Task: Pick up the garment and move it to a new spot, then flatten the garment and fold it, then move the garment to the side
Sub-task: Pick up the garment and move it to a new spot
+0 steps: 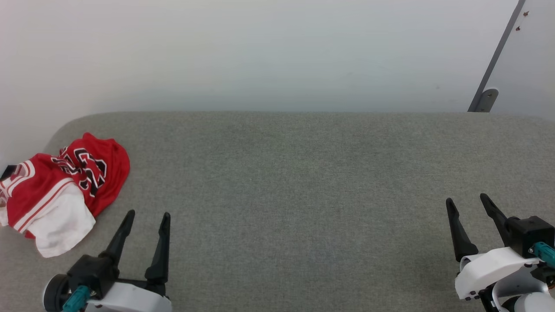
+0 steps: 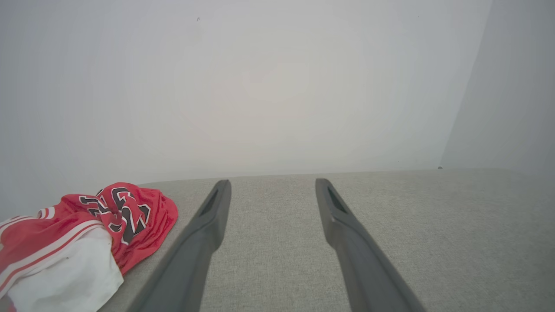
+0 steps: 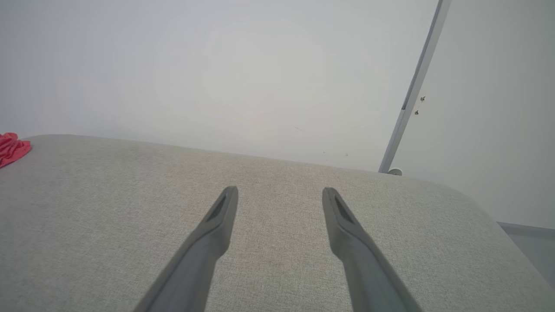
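The garment (image 1: 65,186), a small red jersey with a white sleeve, striped trim and black lettering, lies crumpled at the far left of the grey padded surface (image 1: 303,195). In the left wrist view the garment (image 2: 78,234) sits at the lower left, and a red corner of the garment (image 3: 12,148) shows at the left edge of the right wrist view. My left gripper (image 1: 147,216) is open just right of the garment, apart from it, nothing between its fingers. My right gripper (image 1: 467,200) is open at the far right, holding nothing.
A pale wall (image 1: 260,52) rises behind the surface. A grey vertical strip with a foot (image 1: 485,97) stands at the back right corner. The surface's rounded right edge (image 3: 498,216) drops off toward the floor.
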